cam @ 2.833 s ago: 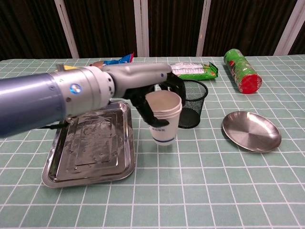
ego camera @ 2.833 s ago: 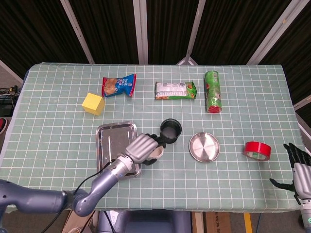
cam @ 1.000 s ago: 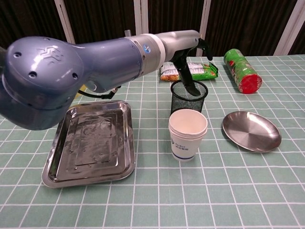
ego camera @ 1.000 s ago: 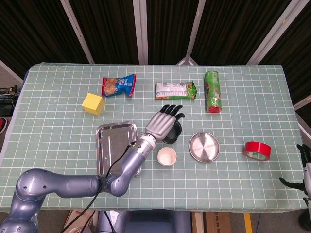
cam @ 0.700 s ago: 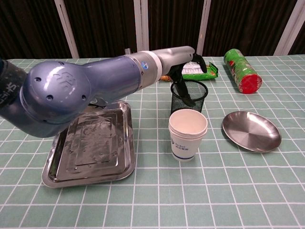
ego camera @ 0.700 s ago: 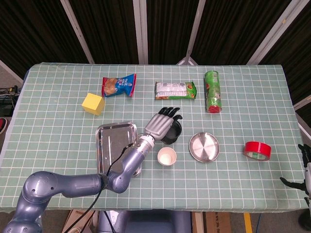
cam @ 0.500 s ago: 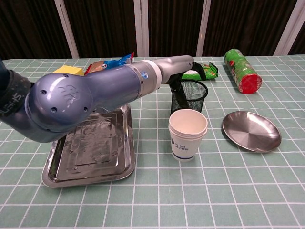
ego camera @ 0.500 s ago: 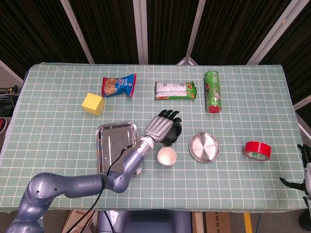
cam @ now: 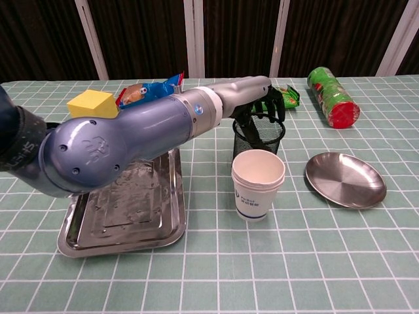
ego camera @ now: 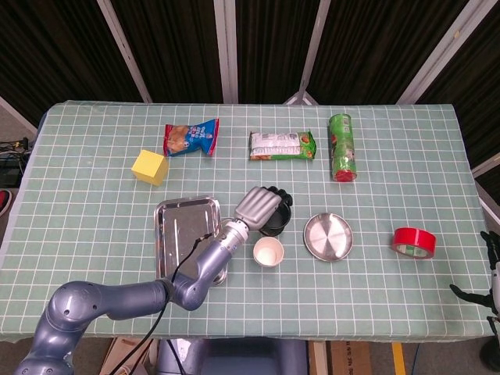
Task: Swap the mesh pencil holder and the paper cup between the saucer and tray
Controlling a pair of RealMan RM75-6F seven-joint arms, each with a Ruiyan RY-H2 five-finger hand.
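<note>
Left hand [ego camera: 257, 205] over the black mesh pencil holder [cam: 259, 135] — fingers [cam: 272, 101] curling onto its rim, grip unclear — between steel tray [ego camera: 173, 234] and round saucer [ego camera: 328, 236]. Light, stiff, open-topped — best taken at the rim.

Left arm [cam: 111, 140]: glossy blue-grey shell links, fat and rounded, with a pale silver-white band at the wrist. Thin black cable [ego camera: 181, 261] runs along the forearm (head view). Left hand [ego camera: 258, 205]: light grey metal back, black fingers [cam: 272, 103]. Right hand [ego camera: 492, 269]: black, only partly visible at frame edge.
</note>
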